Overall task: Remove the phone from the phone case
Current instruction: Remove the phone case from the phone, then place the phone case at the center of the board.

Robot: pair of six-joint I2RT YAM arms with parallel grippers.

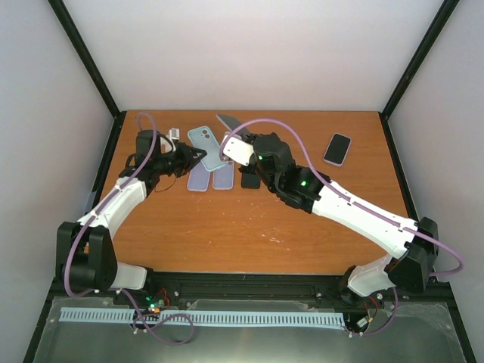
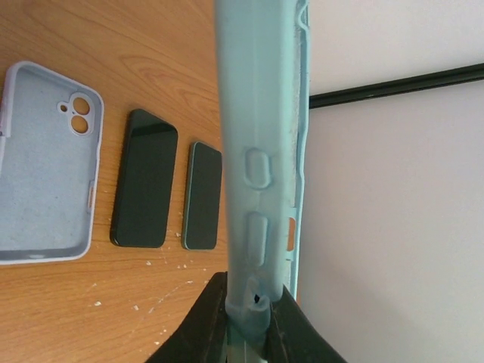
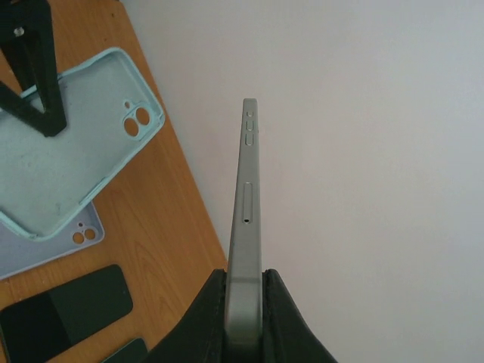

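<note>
Right hand (image 3: 243, 286) clamps the phone (image 3: 244, 197), left hand (image 2: 250, 301) the case (image 2: 257, 113).

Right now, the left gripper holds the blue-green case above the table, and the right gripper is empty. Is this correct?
Not quite. The left gripper does hold the blue-green case, but the right gripper is not empty. It is shut on a phone, which it holds on edge. The right wrist view shows this.
</note>
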